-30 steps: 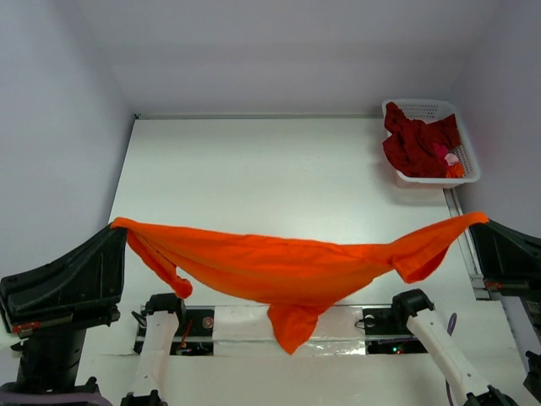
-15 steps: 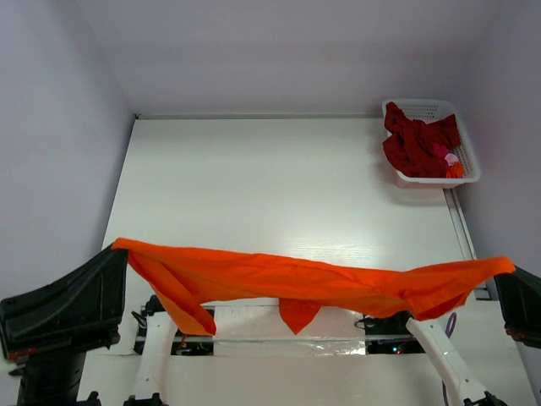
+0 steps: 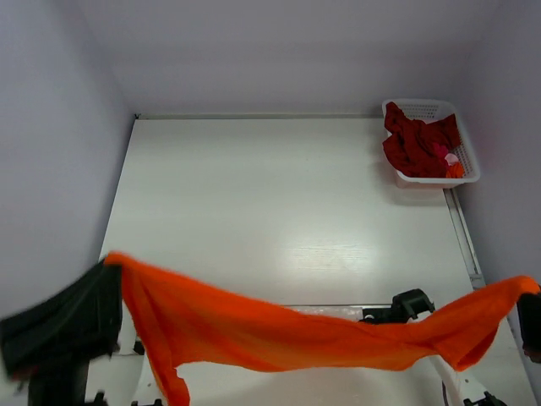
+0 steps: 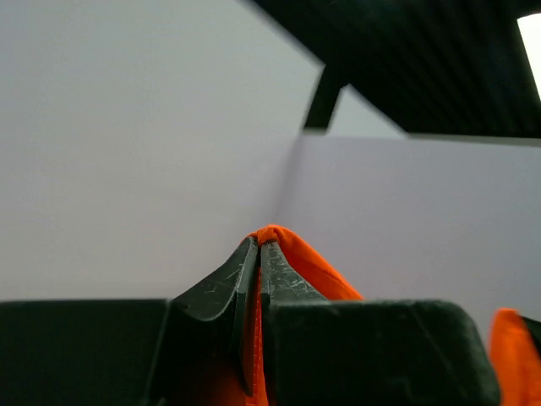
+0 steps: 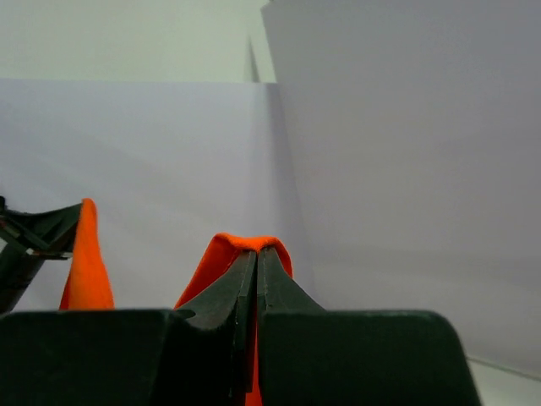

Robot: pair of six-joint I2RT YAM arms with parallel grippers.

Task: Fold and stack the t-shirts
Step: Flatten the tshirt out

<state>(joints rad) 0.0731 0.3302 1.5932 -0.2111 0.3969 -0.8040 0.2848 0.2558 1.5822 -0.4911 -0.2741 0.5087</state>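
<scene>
white surface (image 3: pixel 279 203) | bright orange cloth t-shirt (image 3: pixel 279 338) strung in the air over its near edge (sagging mid-span) | white plastic lattice basket (image 3: pixel 470 174) far right, holding dark red cloth t-shirt (image 3: pixel 414 144) | left end effector (image 4: pixel 258 254) pinching one orange end | right end effector (image 5: pixel 256 258) pinching the other
</scene>
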